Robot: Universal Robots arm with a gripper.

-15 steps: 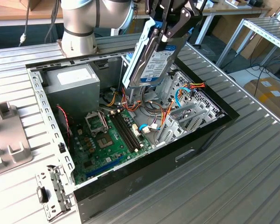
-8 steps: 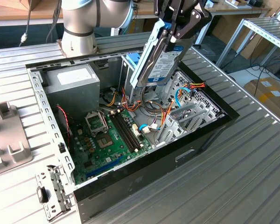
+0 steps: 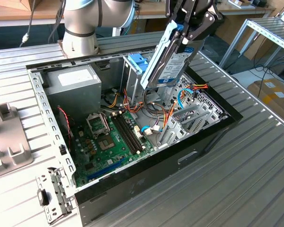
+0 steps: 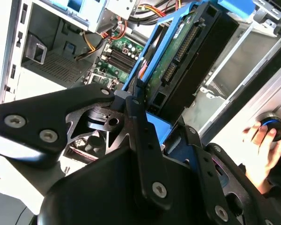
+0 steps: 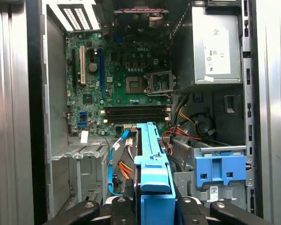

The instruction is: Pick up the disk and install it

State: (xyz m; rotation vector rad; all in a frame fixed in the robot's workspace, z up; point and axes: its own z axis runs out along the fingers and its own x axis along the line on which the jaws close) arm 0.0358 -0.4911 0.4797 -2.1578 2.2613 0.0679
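Clamping the disk (image 3: 173,64) by its blue end in the claw (image 3: 182,39), tilted above the open computer case (image 3: 132,185) sitting on a ribbed metal table (image 3: 236,179), with shelving (image 3: 270,32) and seemingly a cardboard box (image 3: 274,94) beyond.

The silver-grey robot arm (image 3: 80,26) has thick round metal joints, one with a pale blue end cap (image 3: 129,14). The matt black gripper (image 3: 183,36) consists of flat linked bars. In both wrist views, round silver screw heads (image 4: 14,121) (image 5: 88,205) sit at its pivots.
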